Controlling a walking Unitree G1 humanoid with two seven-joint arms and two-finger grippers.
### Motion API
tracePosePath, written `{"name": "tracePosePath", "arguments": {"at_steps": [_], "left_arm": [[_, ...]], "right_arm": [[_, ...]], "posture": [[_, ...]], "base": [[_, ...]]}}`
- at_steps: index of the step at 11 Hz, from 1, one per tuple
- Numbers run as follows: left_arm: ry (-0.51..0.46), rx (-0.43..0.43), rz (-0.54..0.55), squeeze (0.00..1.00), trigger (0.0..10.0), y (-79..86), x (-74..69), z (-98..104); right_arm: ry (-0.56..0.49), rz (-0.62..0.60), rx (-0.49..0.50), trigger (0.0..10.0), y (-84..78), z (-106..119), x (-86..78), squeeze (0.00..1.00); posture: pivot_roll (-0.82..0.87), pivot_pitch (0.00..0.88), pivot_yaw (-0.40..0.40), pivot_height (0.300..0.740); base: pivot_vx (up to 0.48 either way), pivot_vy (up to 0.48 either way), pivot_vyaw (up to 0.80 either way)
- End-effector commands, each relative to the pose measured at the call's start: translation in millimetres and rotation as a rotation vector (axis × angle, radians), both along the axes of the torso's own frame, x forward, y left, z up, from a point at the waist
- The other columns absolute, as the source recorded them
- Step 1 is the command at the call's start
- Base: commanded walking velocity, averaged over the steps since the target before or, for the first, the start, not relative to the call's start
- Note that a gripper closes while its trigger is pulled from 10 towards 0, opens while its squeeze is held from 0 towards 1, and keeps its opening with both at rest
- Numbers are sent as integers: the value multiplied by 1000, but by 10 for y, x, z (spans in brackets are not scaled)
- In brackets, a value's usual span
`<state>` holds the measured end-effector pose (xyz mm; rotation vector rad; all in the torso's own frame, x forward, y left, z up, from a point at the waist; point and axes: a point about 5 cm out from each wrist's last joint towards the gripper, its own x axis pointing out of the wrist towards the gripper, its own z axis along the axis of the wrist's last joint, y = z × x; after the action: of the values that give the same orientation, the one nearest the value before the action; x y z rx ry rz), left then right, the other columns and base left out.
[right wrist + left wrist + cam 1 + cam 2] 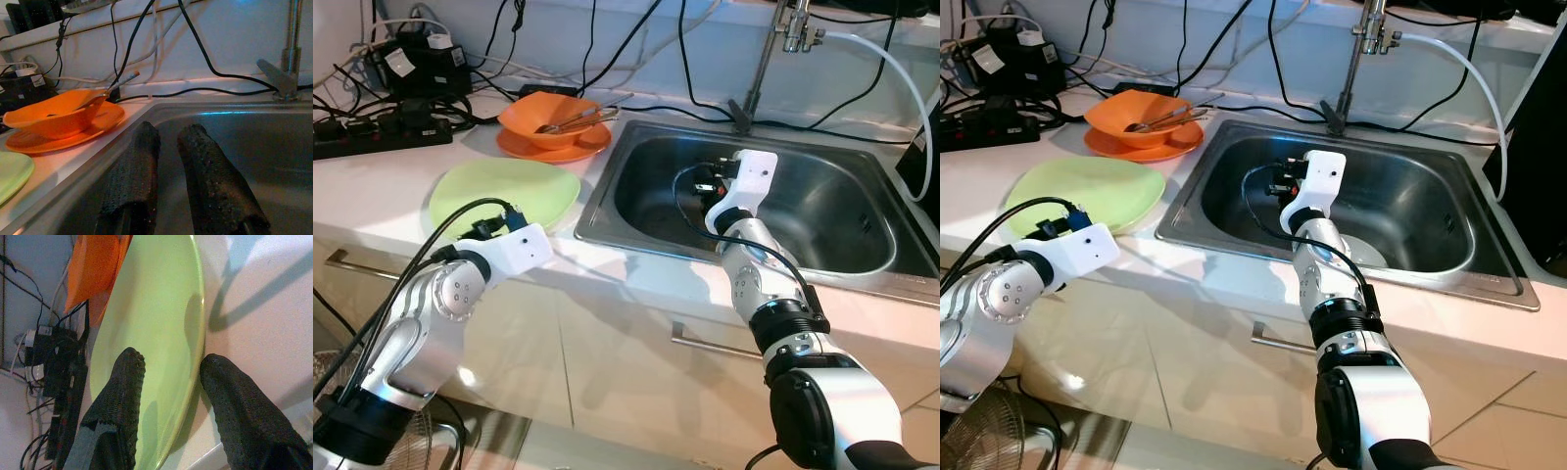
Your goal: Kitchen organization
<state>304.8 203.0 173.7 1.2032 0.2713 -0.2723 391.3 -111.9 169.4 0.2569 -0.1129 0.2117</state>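
Currently I had the left claw [168, 396] at the near edge of the green plate [504, 193], fingers parted, one finger [122, 382] over the plate's face and the other [230, 396] outside the rim on the desk [372, 196]. Nothing gripped yet. The plate lay flat on the desk, just left of the sink [607, 211] and in front of the orange bowl [548, 119], which sat on an orange plate [553, 149] with metal tongs [578, 119] resting in it.

The right claw [178, 171] hung above the sink basin, pointing toward the sink's back left corner. Its fingers stood slightly apart and held nothing. The tap [764, 59] rose behind the basin; cables and a power strip [372, 137] crowded the back left of the desk.

My judgement: the step in hand was pinching the green plate by its rim. To do it well I would slide the outer finger under the lip, not press down on it, and close only once the rim sat deep between the pads. A flat plate on a smooth desk may skate toward the orange crockery, so lift slowly and keep it level.
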Motion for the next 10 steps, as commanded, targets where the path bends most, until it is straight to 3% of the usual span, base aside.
{"name": "tracePosePath", "arguments": {"at_steps": [1,4,7,9,10], "left_arm": [[24,45,29,0,10000,46,23,-47],[15,103,58,0,10000,66,122,-174],[33,119,33,0,10000,-74,249,-447],[37,110,10,0,10000,-159,290,-505],[40,108,4,0,3608,-169,299,-525]], "right_arm": [[-5,-17,6,10000,-49,24,2,0],[-8,-13,10,10000,-28,28,-1,0],[-8,-16,11,10000,-28,30,-2,0],[-8,-24,11,10000,-54,31,-3,0],[-7,-29,10,10000,-68,29,-3,0]], "posture": [[299,0,-44,740],[288,0,-41,740],[268,0,-43,740],[262,0,-43,740],[261,0,-42,740]], "base": [[0,0,0],[0,0,0],[0,0,0],[0,0,0],[0,0,0]]}}
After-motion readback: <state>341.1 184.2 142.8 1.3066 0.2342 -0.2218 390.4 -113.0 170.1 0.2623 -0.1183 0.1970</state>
